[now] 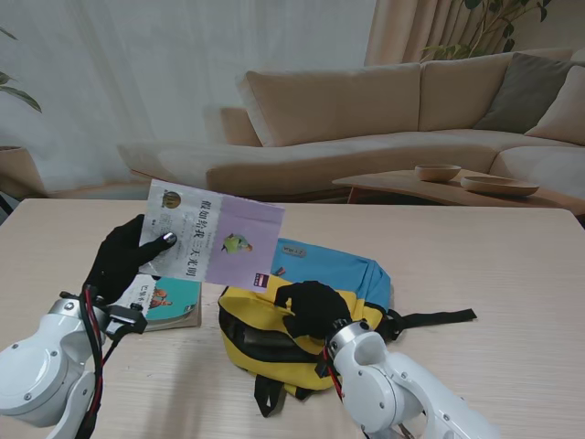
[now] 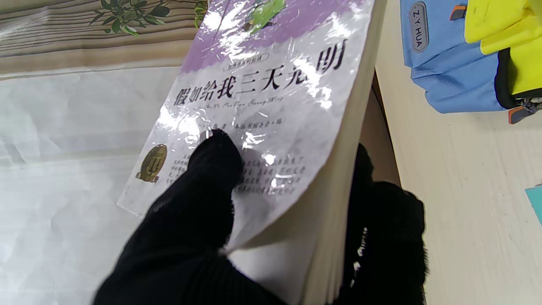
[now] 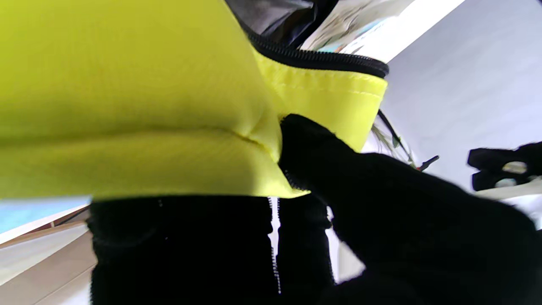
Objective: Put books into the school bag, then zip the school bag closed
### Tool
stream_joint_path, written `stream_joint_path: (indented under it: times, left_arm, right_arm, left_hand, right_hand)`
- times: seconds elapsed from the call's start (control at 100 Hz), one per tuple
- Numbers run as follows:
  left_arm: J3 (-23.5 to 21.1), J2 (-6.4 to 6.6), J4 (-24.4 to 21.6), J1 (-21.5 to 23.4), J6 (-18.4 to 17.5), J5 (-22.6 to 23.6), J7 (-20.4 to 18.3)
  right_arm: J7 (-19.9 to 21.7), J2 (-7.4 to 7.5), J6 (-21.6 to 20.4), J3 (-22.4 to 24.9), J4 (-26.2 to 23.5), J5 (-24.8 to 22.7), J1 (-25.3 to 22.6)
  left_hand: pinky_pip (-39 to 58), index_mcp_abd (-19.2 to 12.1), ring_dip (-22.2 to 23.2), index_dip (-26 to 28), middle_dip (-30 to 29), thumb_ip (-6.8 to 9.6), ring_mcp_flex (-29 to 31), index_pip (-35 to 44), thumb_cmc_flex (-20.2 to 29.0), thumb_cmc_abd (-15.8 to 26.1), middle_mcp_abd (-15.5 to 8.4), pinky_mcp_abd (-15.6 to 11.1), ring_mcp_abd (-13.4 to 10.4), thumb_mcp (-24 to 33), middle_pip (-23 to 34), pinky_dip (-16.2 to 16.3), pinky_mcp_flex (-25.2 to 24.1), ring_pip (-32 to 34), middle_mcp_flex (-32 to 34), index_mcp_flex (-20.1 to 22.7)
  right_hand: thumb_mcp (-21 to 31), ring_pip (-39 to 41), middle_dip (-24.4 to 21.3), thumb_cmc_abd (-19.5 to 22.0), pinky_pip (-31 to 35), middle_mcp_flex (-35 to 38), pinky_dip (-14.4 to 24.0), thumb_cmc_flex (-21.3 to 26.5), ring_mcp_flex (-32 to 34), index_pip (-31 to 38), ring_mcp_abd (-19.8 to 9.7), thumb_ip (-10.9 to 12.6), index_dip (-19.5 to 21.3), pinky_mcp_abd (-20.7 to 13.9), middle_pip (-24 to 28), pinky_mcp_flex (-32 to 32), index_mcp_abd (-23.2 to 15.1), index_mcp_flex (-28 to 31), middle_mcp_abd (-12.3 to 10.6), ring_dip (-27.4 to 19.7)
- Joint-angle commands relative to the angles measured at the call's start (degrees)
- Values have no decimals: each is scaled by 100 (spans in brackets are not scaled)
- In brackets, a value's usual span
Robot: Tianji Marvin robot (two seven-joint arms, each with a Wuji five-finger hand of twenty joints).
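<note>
My left hand [image 1: 123,259] is shut on a white and purple book [image 1: 218,240], held tilted in the air over the table's left half; in the left wrist view the thumb [image 2: 211,169] presses on its glossy cover [image 2: 262,97] and the other fingers are behind it. The yellow and blue school bag [image 1: 302,302] lies in the middle of the table with its top unzipped and its dark inside showing. My right hand [image 1: 311,306] is shut on the bag's yellow flap [image 3: 169,106], lifting it beside the black zipper. A second, teal book [image 1: 169,302] lies flat under the left hand.
The wooden table [image 1: 494,274] stretches out to the right of the bag, and a black strap [image 1: 434,318] trails across it. Behind the table stand a beige sofa [image 1: 384,119] and a low table with bowls [image 1: 457,178].
</note>
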Motion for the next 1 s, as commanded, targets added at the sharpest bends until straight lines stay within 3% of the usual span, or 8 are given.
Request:
stream_joint_path:
  times: [0.0,0.44,0.76,0.99]
  left_arm:
    - [-30,-7,-189,91,-44,35,-107]
    - [-240,38,-689,596,231,294,-254]
    - [-179,80,-816,809,836,723,-384]
    - [-126,122,-786,824,1311,870,-582]
  right_arm:
    - [84,-108,61,14,-31,-15,152]
    - [-102,-353,978,197,176,711,816]
    - [-656,-606,1500,322,295,1091,1099]
    - [-962,-707,1595,442,239,1199,1112]
  left_hand:
    - [268,-1314,59,1230,158,294,193,1913,809,837,-431,140,127,979,571,174,61,243,370,1070]
    - [310,-1293,77,1222,167,321,198,1866,809,859,-404,129,124,963,569,182,103,290,340,1009]
    - [360,-1275,87,1217,161,355,211,1845,809,877,-382,112,120,943,581,189,158,347,336,972]
    - [366,-1265,83,1215,164,368,201,1834,809,888,-380,93,108,937,585,185,152,361,310,934]
  right_hand:
    - [274,284,205,690,612,28,144,872,296,588,-35,607,564,-225,326,144,-889,499,125,85]
    - [143,384,277,835,712,-14,166,958,368,616,-1,677,712,-206,397,242,-813,503,213,100]
    - [147,401,310,837,738,-37,149,995,414,602,49,641,760,-149,415,342,-759,490,273,98]
    - [138,415,326,860,750,-67,141,1007,405,605,71,600,780,-123,425,342,-729,467,298,103]
